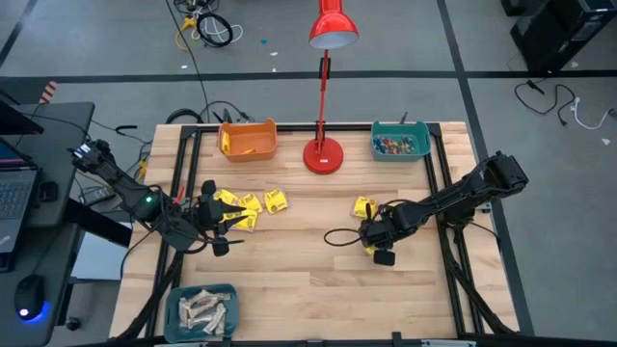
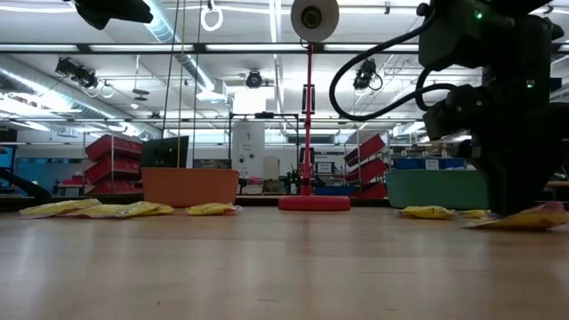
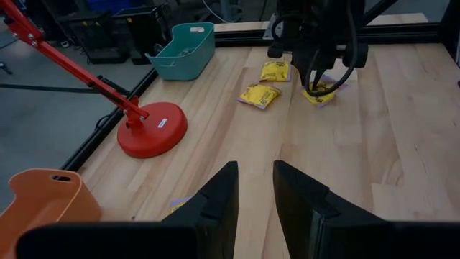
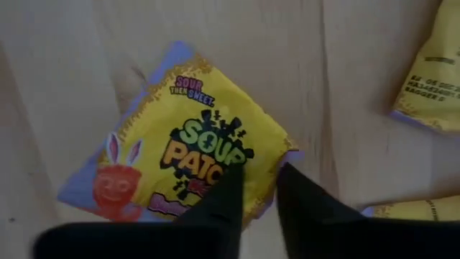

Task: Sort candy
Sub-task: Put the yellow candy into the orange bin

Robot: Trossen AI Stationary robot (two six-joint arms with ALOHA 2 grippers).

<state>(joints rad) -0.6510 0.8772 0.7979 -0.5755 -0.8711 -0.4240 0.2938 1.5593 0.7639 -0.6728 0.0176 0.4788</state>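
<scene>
Yellow candy packet (image 4: 192, 162), right wrist view: brand "SOUR PATCH" in large letters; above it, small print "SOUR THEN SWEET"; lower line cut off, unreadable. Second yellow packet (image 4: 431, 68): dark printed code lines, illegible. No other readable text in remaining views.

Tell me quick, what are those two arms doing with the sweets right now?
Right gripper down on a yellow candy packet, fingers slightly apart. Left gripper slightly open, empty, high above its own packet cluster. Nothing blocking.
</scene>
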